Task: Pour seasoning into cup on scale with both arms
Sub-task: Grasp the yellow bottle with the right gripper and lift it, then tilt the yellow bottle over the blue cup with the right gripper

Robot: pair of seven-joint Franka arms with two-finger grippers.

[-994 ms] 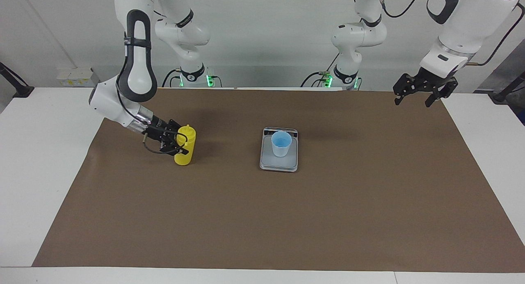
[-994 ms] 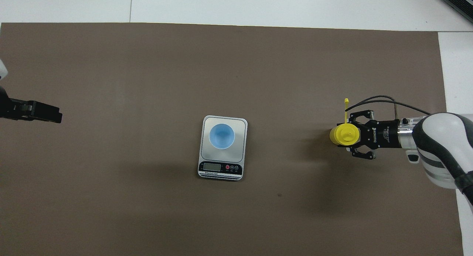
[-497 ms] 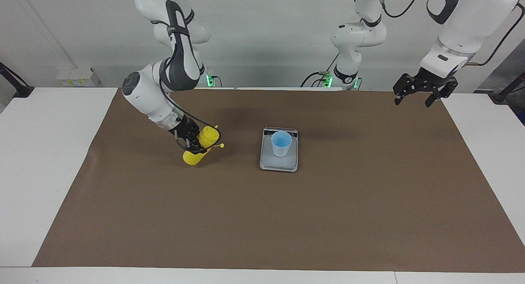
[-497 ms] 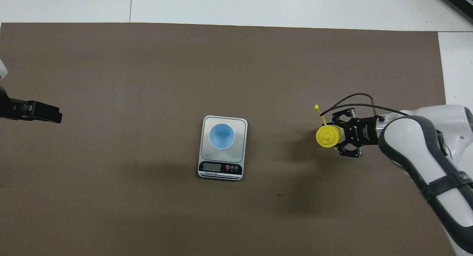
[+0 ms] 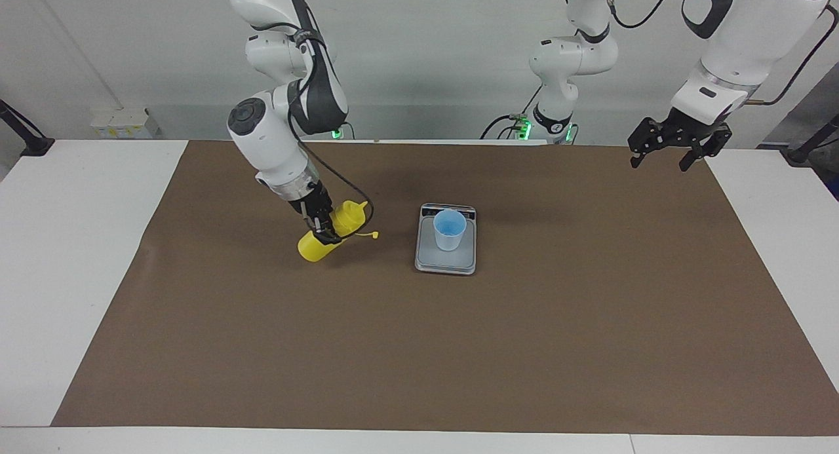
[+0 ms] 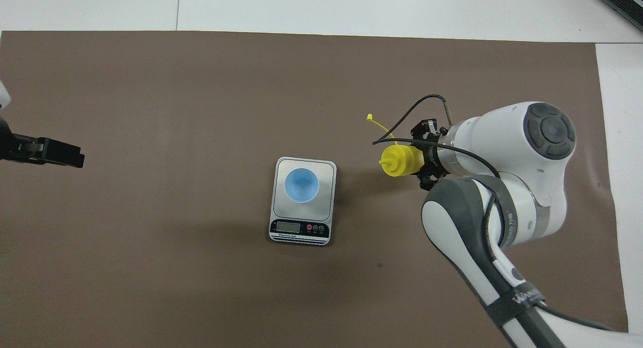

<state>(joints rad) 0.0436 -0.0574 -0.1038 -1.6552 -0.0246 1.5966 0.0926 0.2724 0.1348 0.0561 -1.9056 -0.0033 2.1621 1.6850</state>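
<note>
The yellow seasoning bottle point(image 5: 331, 231) point(image 6: 400, 160) hangs tilted above the brown mat, nozzle pointing toward the scale, its small tethered tip cap dangling loose. My right gripper point(image 5: 322, 226) point(image 6: 426, 163) is shut on the bottle's body. The light blue cup point(image 5: 449, 229) point(image 6: 301, 185) stands upright on the silver-grey scale point(image 5: 446, 261) point(image 6: 303, 226) in the middle of the mat, a short gap from the bottle. My left gripper point(image 5: 678, 143) point(image 6: 55, 154) waits open, raised above the mat's edge at the left arm's end.
A brown mat point(image 5: 419, 349) covers most of the white table point(image 5: 59, 244). The right arm's white elbow point(image 6: 527, 157) looms over the mat beside the bottle in the overhead view.
The right gripper closed on the bottle, lifted it off the mat and carried it toward the scale, tilting its nozzle that way. The left arm stayed still.
</note>
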